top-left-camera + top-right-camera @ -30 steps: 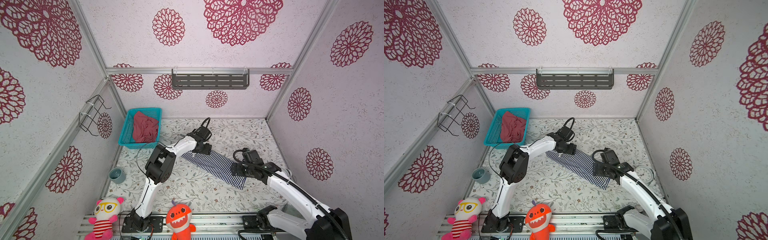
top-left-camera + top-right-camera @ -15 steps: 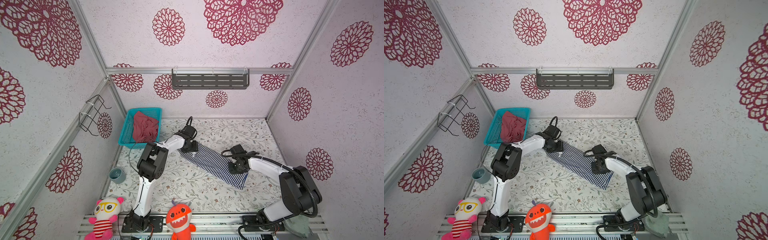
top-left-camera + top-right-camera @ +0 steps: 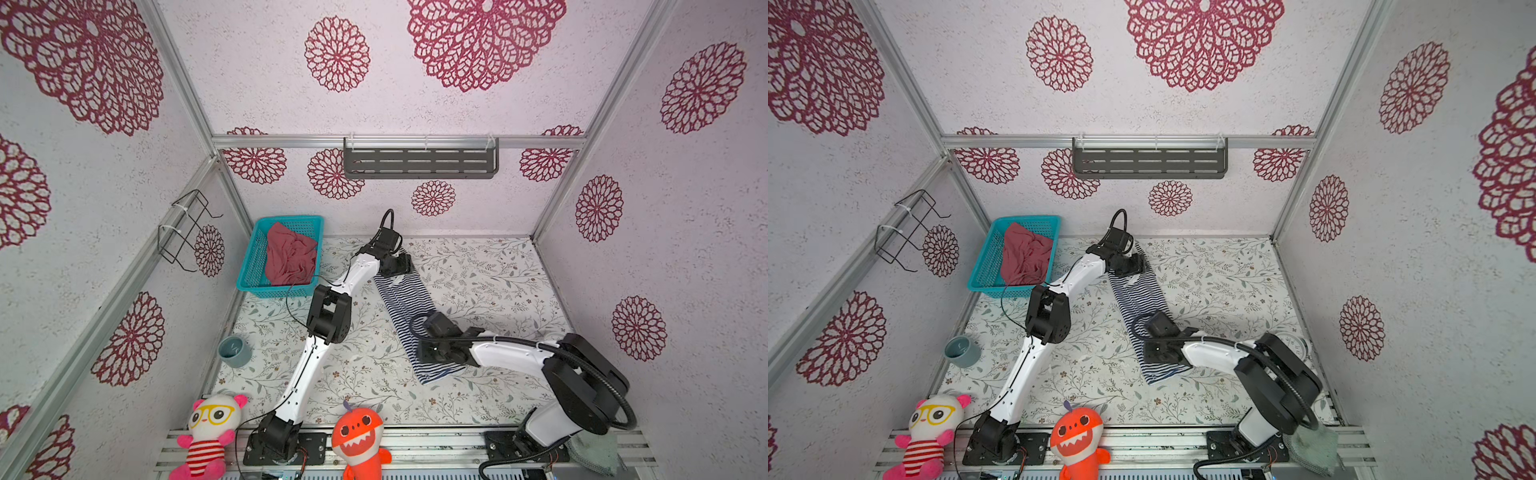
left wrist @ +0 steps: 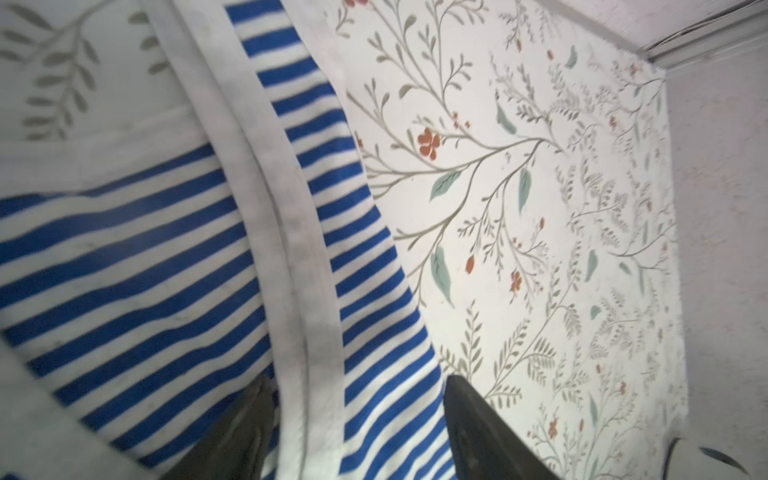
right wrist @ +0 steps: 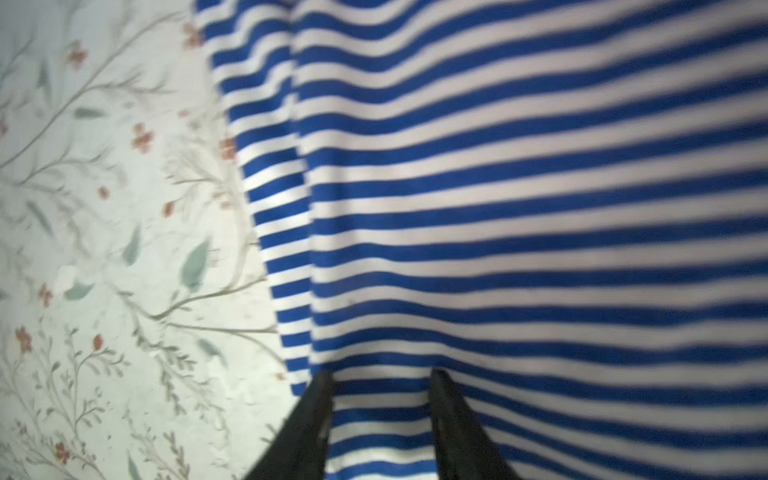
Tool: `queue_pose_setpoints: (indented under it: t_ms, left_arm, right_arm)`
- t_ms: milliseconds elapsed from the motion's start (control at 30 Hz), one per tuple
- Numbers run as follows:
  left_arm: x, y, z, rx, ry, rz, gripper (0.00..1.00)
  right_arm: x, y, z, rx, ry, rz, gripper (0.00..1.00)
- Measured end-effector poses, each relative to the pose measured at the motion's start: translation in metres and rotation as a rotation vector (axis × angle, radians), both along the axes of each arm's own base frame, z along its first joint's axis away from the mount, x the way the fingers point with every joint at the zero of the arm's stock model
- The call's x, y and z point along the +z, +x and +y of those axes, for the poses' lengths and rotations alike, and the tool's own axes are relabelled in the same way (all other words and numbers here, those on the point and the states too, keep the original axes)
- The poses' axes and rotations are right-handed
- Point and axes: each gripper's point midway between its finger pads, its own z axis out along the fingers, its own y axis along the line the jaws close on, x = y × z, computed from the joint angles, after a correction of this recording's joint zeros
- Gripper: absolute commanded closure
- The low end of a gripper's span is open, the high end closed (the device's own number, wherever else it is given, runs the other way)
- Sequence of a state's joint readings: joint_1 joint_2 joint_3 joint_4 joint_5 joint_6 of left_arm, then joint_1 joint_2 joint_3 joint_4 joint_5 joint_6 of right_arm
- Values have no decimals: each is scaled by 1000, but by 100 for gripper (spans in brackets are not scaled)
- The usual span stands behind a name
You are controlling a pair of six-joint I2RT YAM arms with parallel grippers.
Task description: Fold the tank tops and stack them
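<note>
Two tank tops are in my workspace. The striped tank top point(image 3: 405, 299) lies on the floral table point(image 3: 478, 282) as a long, narrow band. In both top views it runs at a slant from the far middle of the table toward the near right.

The left gripper point(image 3: 400, 265) sits over the far end of that band. In the left wrist view its jaws stand well apart. They straddle a white-trimmed strap of the striped top point(image 4: 145, 270), which lies flat in the gap, so nothing is clamped.

The right gripper point(image 3: 430, 354) sits low over the band near its closer end, with the hem just past it. In the right wrist view its fingertips point(image 5: 320, 399) are parted and rest on the stripes, close to the cloth's long edge. Flat fabric shows between them, and I see no pinch.

The rose-red tank top point(image 3: 291, 257) is crumpled inside a teal basket point(image 3: 274, 289) at the far left corner of the table, well apart from both grippers.

A small grey-blue cup point(image 3: 235, 351) stands by the left wall. Two plush toys, one pink and white point(image 3: 212, 432) and one orange point(image 3: 359, 432), sit on the front rail. A fuzzy grey-green cloth point(image 3: 594, 455) lies by the right arm's base.
</note>
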State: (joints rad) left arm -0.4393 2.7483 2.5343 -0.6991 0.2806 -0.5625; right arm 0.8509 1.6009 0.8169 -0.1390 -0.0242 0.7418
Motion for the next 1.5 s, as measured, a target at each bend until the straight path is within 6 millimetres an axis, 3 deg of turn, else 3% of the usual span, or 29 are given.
queue_pose_setpoints:
  t_ms: [100,200,333,433,500,600,733,800,867,1000,1100,1200,1267,1333,1500]
  left_arm:
    - [2,3,16,-11,26,-16,15]
    - [8,-8,44,-9,90,-9,14]
    - [44,-24,74,26,135,-34,22]
    - [75,-39,83,57,118,-67,29]
    - [79,-55,84,73,100,-64,32]
    - [56,-77,78,82,87,-12,36]
    - [-9,-96,59,59,105,104,37]
    - [5,-84,44,49,57,72,37]
    - [4,-73,34,45,40,58,37]
    - [-4,-52,21,33,26,48,36]
    - [-3,-39,20,19,24,38,31]
    - [-1,-44,26,3,54,35,25]
    - [1,-58,36,1,89,47,22]
    - [11,-84,53,7,130,71,22]
    - [74,-153,86,61,104,23,23]
  right_arm:
    - [16,7,30,28,42,-23,39]
    - [35,18,30,13,50,-57,44]
    - [40,23,1,-17,15,-60,59]
    - [26,17,-28,-49,-32,-24,64]
    - [14,11,-44,-65,-67,7,66]
    - [-4,-1,-60,-71,-114,54,68]
    - [-11,-8,-59,-59,-106,69,70]
    - [-10,-8,-54,-54,-89,64,71]
    - [-10,-11,-45,-47,-66,58,71]
    - [-6,-23,-12,-14,-3,53,54]
    - [2,-30,8,16,33,55,45]
    - [10,-29,7,6,45,54,42]
    - [16,-23,-5,-28,55,51,43]
    - [23,-18,-21,-69,73,52,44]
    - [19,-28,-41,-93,90,129,46]
